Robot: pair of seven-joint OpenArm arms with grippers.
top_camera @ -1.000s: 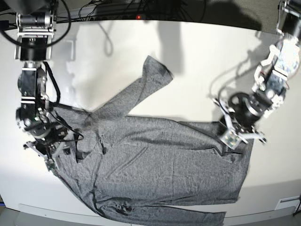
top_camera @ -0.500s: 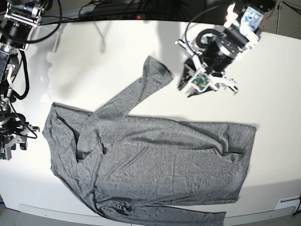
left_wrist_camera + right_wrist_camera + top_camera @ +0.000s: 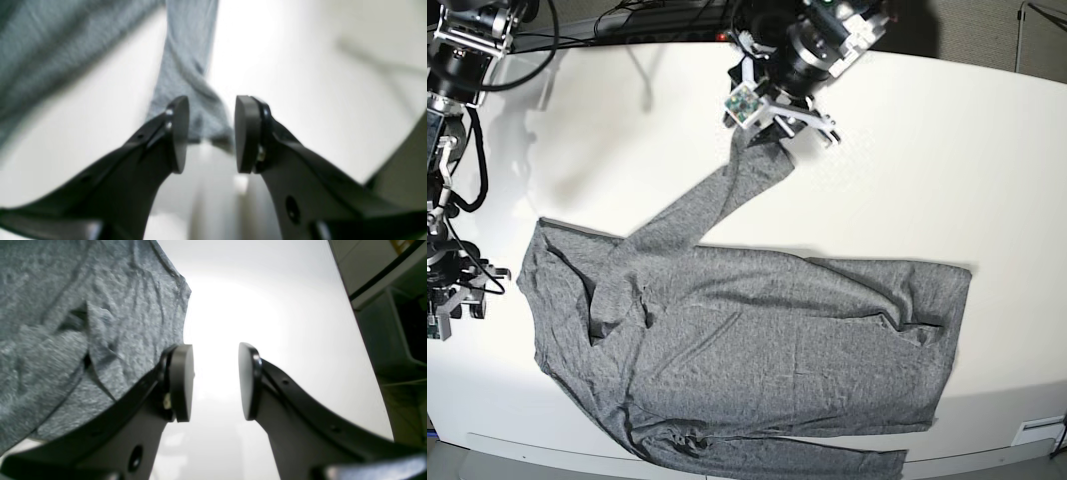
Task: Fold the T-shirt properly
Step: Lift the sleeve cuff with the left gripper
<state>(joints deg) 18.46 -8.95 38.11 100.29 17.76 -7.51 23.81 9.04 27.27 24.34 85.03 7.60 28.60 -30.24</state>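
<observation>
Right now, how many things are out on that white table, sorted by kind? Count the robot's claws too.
Grey long-sleeved shirt: 1
Robot grippers: 2, the left gripper over the sleeve cuff, the right gripper beside the shirt's edge
White table: 1
Total: 4

A white table (image 3: 987, 160) fills the base view. Black cables (image 3: 652, 18) run along its far edge around twelve o'clock, with a small red light (image 3: 721, 36) among them.

table (image 3: 947, 160) bare beside t-shirt (image 3: 757, 340); cables (image 3: 642, 20) behind.
</observation>
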